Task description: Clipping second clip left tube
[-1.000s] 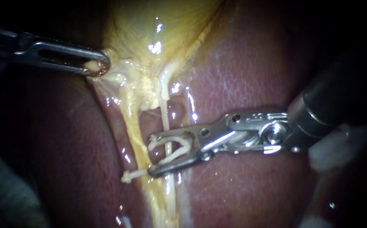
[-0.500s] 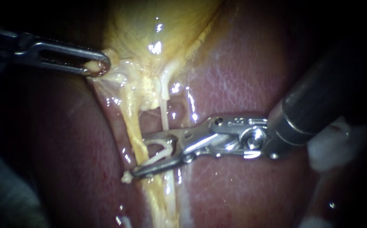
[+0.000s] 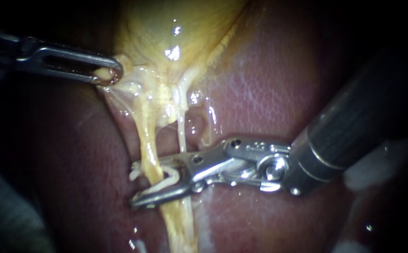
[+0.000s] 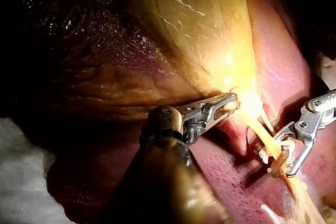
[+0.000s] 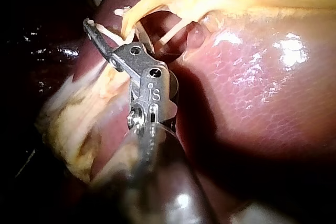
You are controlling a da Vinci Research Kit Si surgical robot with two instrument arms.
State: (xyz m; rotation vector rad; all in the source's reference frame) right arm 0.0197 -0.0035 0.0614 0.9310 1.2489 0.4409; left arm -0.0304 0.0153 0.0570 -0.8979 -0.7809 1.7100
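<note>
Glistening red-brown liver is filling the endoscope view, with the yellow gallbladder lying at its top. Coming in from the left, the left instrument is gripping a nub of pale tissue at the gallbladder's neck between its closed jaws. Two strands are running down from that neck: the thicker yellow left tube and a thin pale tube just beside it. The right instrument is reaching in from the right, its jaws standing apart and holding a white clip between them, the clip straddling the left tube.
</note>
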